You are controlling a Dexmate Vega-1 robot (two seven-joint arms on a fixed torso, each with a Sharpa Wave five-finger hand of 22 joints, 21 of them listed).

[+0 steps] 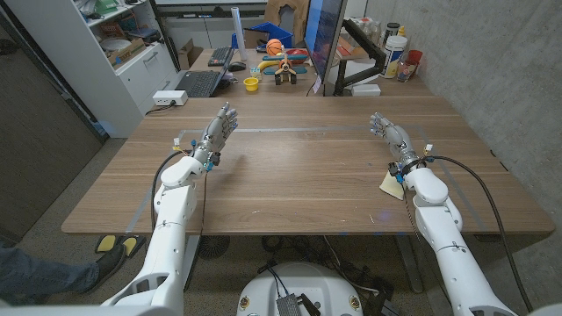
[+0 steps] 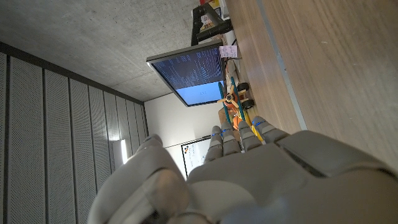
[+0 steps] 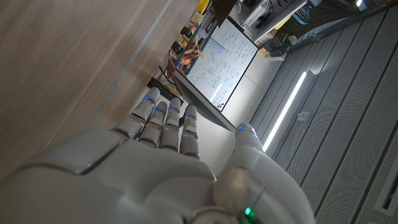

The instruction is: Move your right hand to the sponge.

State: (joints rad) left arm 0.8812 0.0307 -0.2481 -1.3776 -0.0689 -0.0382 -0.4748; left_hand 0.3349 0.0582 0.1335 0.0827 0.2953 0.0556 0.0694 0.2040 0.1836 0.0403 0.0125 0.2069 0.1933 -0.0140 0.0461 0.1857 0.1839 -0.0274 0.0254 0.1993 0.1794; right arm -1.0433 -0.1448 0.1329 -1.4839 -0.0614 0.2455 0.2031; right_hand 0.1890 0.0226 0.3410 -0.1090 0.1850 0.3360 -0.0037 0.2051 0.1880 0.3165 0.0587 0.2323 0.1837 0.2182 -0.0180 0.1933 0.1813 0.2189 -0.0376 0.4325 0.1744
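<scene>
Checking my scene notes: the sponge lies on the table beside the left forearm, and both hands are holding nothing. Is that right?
One detail is off. The head view shows the sponge beside the right forearm, partly tucked under the wrist, not the left one. The rest stands: it lies on the table, and the left hand and right hand hold nothing.

You are looking at two arms in smooth white rounded shells, each ending in a pale grey hand, the left hand (image 1: 217, 130) and the right hand (image 1: 387, 133), with segmented fingers showing small blue marks on their palm sides in the wrist views. A black cable is looping out from each forearm near the wrist, where small blue and yellow fittings are showing. On the right wrist a green light is glowing.
</scene>
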